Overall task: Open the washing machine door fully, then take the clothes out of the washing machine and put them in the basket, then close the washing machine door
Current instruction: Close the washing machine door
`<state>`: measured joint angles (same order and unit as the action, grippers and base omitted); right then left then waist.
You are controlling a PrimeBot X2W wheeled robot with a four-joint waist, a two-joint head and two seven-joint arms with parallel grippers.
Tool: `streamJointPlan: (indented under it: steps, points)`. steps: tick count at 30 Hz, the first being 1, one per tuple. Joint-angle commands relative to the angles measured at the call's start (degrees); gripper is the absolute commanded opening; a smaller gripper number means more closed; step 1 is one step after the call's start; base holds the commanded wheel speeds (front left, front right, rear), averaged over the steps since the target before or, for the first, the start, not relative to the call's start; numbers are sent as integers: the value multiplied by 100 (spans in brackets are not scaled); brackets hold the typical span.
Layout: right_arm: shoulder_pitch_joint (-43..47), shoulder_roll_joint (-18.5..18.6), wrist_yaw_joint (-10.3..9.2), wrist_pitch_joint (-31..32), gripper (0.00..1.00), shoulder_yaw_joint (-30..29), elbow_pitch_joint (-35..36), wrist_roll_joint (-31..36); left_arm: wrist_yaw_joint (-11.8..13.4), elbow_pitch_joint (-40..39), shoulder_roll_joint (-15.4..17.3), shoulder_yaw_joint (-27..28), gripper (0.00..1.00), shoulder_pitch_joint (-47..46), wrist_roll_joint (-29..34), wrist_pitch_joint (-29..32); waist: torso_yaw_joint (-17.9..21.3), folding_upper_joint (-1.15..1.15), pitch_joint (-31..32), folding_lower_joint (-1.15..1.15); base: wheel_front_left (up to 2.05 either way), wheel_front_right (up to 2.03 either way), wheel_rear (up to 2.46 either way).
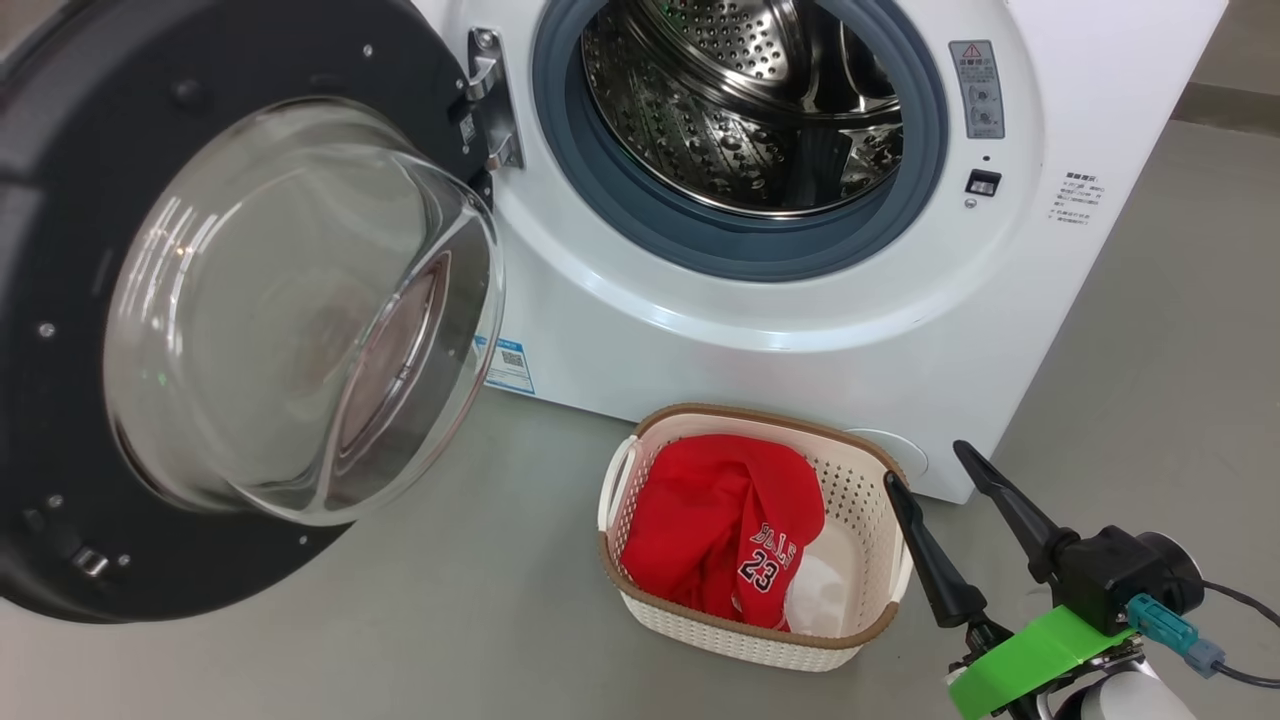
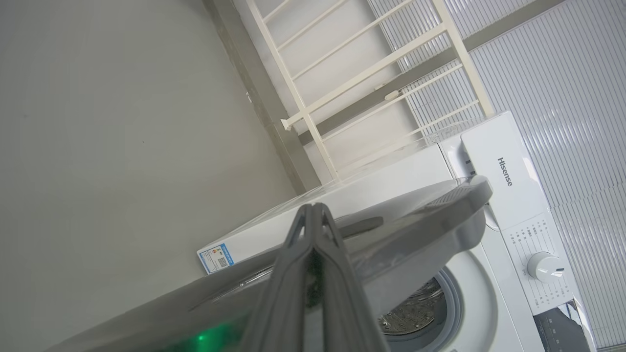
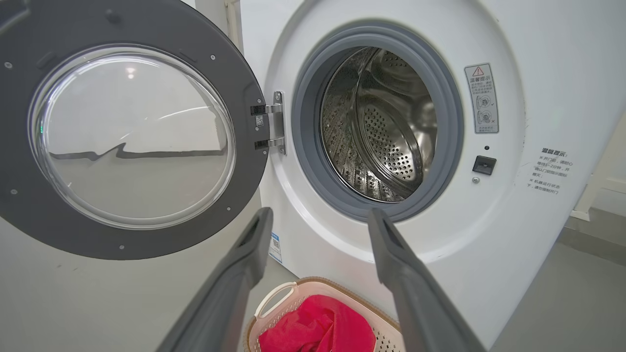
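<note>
Grey floor runs under everything you are looking at, and on it stands the big white front-loading washing machine, its grey rubber ring framing the perforated steel drum. Its large round door, a wide black rim around a bulging clear glass bowl, is swung out on its hinge to your left, well clear of the opening. On the floor just in front of the machine, below the opening, sits the small cream-white rectangular plastic basket with perforated sides and a brown woven-look rim. Bunched inside the basket lies the red jersey with white "23" lettering. Your right gripper hangs just beside the basket's right side with its two long dark fingers spread wide and nothing between them; a band of bright green tape wraps its wrist. Your left gripper has its fingers pressed together on nothing, lying close along the door's glossy outer face; you cannot tell whether it touches.
</note>
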<state>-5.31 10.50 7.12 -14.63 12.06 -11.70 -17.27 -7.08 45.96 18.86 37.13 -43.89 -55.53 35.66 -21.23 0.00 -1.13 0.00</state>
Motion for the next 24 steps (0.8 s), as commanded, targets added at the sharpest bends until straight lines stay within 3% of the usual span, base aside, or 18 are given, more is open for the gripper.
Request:
streamJointPlan:
  steps: [1,16,24]
  points:
    - [-198,22,36,-37,100,109,117,-29,-37,-173,57,-75,0,161,-98,179,-12,0,14,0,0,0,0]
    - [-148,-109,36,-37,100,59,109,1,-38,-1784,-738,-284,0,1015,-848,596,-48,0,31,0,0,0,0]
    - [-161,-162,36,-37,100,14,114,8,215,-3186,-1347,-461,0,1532,-1128,980,22,0,-12,0,0,0,0]
